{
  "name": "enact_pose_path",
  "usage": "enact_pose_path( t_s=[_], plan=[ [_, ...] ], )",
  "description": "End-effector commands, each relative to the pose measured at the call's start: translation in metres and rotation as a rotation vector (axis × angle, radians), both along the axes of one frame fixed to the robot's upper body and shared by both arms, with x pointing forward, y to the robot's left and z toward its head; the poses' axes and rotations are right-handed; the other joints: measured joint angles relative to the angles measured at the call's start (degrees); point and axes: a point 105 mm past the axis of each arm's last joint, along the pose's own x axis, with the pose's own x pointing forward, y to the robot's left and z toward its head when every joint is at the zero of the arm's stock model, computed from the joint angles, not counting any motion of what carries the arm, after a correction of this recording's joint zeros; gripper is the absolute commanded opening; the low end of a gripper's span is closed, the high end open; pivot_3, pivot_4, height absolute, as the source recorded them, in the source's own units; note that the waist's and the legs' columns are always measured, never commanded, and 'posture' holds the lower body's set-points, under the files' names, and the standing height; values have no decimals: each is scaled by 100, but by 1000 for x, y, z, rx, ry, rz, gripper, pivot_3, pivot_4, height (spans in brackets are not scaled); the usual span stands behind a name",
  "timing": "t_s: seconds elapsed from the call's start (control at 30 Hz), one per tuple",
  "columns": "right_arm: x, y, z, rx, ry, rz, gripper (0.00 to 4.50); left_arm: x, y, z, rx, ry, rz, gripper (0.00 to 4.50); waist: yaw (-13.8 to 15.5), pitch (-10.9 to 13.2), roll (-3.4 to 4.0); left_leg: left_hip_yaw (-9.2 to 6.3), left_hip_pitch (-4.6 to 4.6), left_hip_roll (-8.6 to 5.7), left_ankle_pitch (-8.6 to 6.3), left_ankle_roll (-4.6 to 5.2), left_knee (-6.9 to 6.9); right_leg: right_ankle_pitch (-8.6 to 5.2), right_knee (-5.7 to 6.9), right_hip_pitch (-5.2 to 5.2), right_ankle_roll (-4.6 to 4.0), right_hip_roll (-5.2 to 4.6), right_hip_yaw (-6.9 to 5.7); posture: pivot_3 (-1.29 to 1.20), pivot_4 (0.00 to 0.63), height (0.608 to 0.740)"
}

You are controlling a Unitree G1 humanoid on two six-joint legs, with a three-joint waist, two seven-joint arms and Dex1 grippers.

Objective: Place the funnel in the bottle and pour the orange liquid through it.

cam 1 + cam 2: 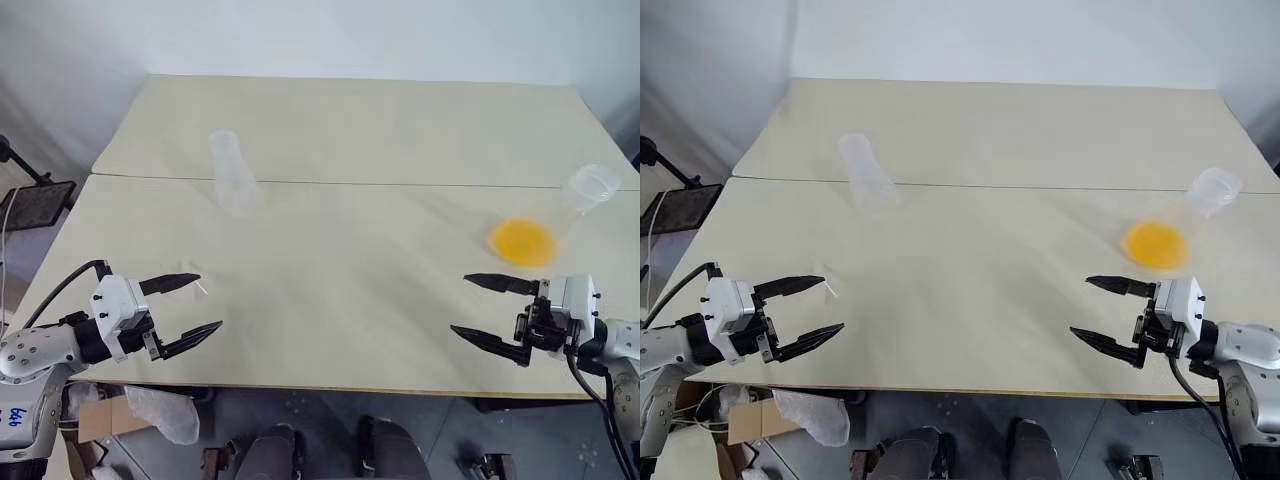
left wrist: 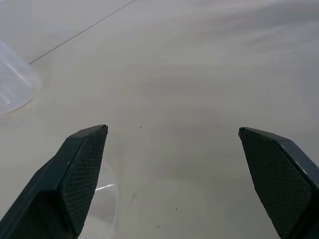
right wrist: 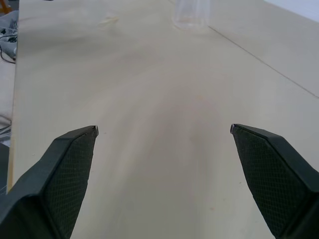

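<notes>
Both sets of jaws spread wide, gripping nothing, low over the table (image 1: 330, 130).

Left gripper (image 1: 198, 307) at lower left with the funnel (image 1: 192, 286) just beside its upper finger, faint and hard to make out. Bottle (image 1: 235, 183) upper left. Orange liquid (image 1: 521, 241) pooled in the flask (image 1: 572, 206) at right, above right gripper (image 1: 470, 305). Open tabletop between.

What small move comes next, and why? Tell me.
Probably lift the open right gripper and reach in toward the middle of the table: the bottle stands empty without the funnel, and the orange liquid waits in its flask by the right gripper.
</notes>
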Motion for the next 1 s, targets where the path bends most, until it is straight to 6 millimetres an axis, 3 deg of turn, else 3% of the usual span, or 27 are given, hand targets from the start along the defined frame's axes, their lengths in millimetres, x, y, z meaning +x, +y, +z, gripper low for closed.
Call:
enact_pose_path(
  t_s=[0.03, 0.27, 0.4, 0.7, 0.83, 1.0],
  plan=[
    [0, 1, 3, 4, -32, 10, 4468, -2, 2, 12, 29, -55, 4, 4500, 2, 0, 0, 0, 0, 0, 0, 0, 0, 0, 0, 0, 0, 0, 0, 0, 150, 740],
    [5, 14, 2, 28, -29, 37, 4468, -4, 7, 17, -50, -54, 62, 4500, -25, 0, 0, 0, 1, 1, 0, 0, 0, 0, 4, -1, 0, 2, 0, 0, 150, 740],
    [13, 32, 10, 91, -45, 61, 4468, -8, 16, 17, -115, -66, 148, 4500, -30, 0, 0, -1, 0, 1, 0, 0, 2, 0, 4, 0, 0, 0, 1, 0, 150, 740],
    [43, 70, 39, 281, -99, -23, 4468, -32, 70, 4, -294, -112, 550, 4500, -46, -1, -2, -2, 2, 6, -4, -7, 3, 0, 13, -4, -2, 4, 0, 0, 150, 740],
    [62, 83, 56, 349, -138, -99, 4468, -50, 88, -12, -344, -102, 712, 4500, -42, -1, -2, -1, 0, 6, -4, -7, 6, 0, 13, -5, -2, 2, 0, 0, 150, 740],
    [66, 90, 68, 382, -168, -96, 4468, -54, 81, -22, -368, -73, 716, 4500, -5, -3, -6, -6, -3, 5, -7, -7, 6, 0, 15, -7, -3, 1, -2, 0, 150, 740]
  ],
)
